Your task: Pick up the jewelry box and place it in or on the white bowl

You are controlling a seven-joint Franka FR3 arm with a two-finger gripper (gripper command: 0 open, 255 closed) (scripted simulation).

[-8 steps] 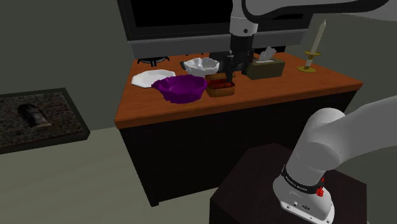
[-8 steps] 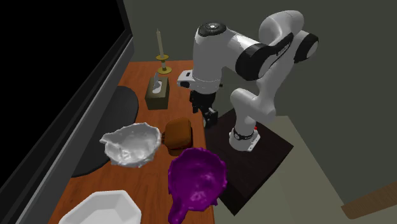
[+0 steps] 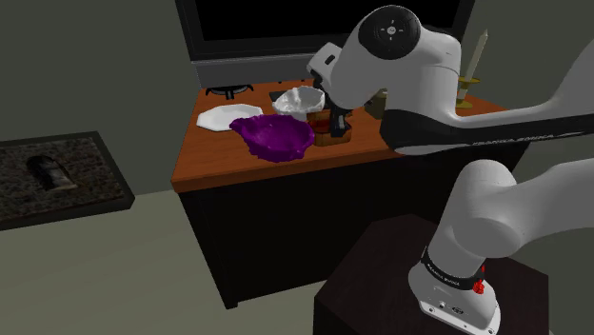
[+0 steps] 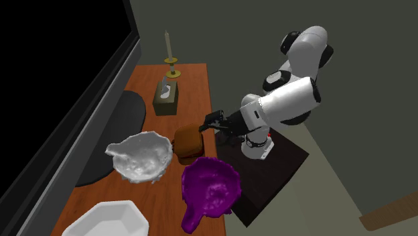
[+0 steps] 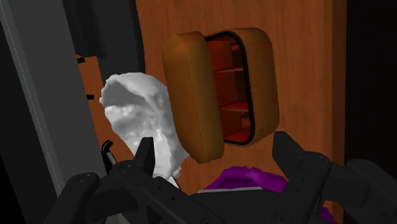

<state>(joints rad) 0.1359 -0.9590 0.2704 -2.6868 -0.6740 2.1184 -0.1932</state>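
Note:
The jewelry box (image 5: 219,92) is brown with a red inside and lies open on the orange-brown table (image 4: 194,80). It sits just ahead of my open gripper (image 5: 216,153), whose fingers (image 5: 145,156) stand apart without touching it. In the second exterior view my gripper (image 4: 210,123) is low at the table's edge, beside the jewelry box (image 4: 188,142). The white bowl (image 4: 141,156) stands right next to the box, toward the dark screen. In the shoulder view my arm hides part of the jewelry box (image 3: 335,133), and the white bowl (image 3: 300,98) is behind it.
A purple bowl (image 4: 211,188) sits close to the box along the table edge, with a white dish (image 4: 107,220) beyond it. A tissue box (image 4: 166,97) and a candle in its holder (image 4: 171,53) stand on the box's other side. A dark screen (image 3: 257,24) backs the table.
My arm has swung down from above the box. The gripper now lies low at the table's edge, pointing sideways at the box instead of hanging over it. The objects have barely moved.

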